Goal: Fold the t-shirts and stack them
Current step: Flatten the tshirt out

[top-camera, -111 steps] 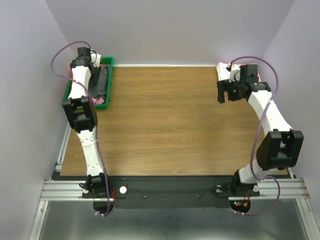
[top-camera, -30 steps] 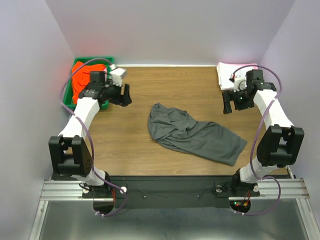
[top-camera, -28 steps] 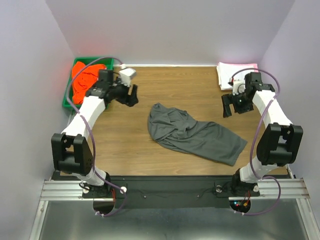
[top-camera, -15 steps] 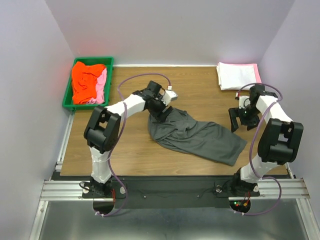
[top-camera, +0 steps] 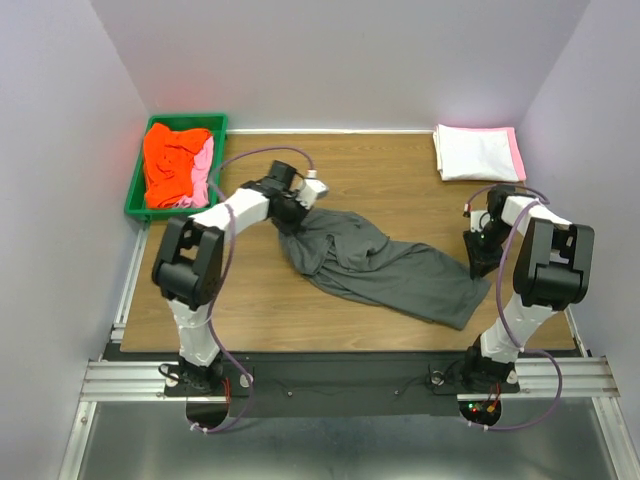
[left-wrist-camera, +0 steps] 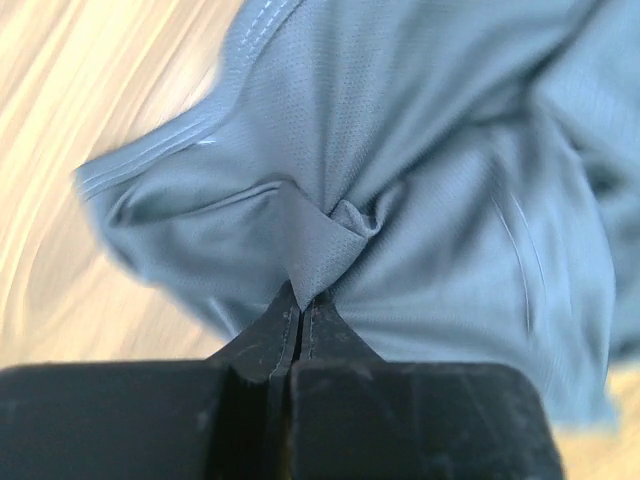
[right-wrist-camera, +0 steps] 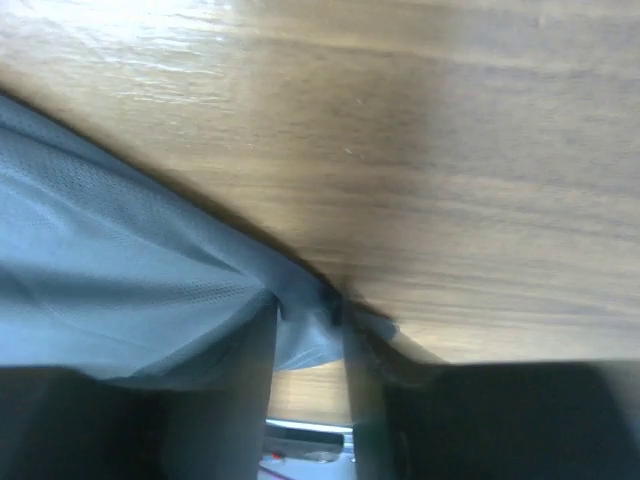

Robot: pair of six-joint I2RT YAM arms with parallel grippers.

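Observation:
A dark charcoal grey t-shirt (top-camera: 390, 270) lies crumpled across the middle of the wooden table (top-camera: 400, 180). My left gripper (top-camera: 295, 212) is at its upper-left end. In the left wrist view this gripper (left-wrist-camera: 301, 295) is shut on a pinched fold of the grey cloth (left-wrist-camera: 400, 150). My right gripper (top-camera: 480, 255) is low at the shirt's right end. In the right wrist view it (right-wrist-camera: 308, 320) stands partly open, with the cloth's edge (right-wrist-camera: 120, 270) lying between its fingers. An orange-red t-shirt (top-camera: 170, 160) and a light pink one (top-camera: 205, 165) fill the bin. A folded white t-shirt (top-camera: 472, 152) lies at the back right.
The green plastic bin (top-camera: 135, 205) stands at the table's back left corner. Pink cloth (top-camera: 517, 150) shows under the folded white one by the right wall. Purple walls close in the left, right and far sides.
The left arm has swung from over the bin to the grey shirt's upper-left end and shut on it. The right arm has dropped to the shirt's right end, its jaws narrowing.

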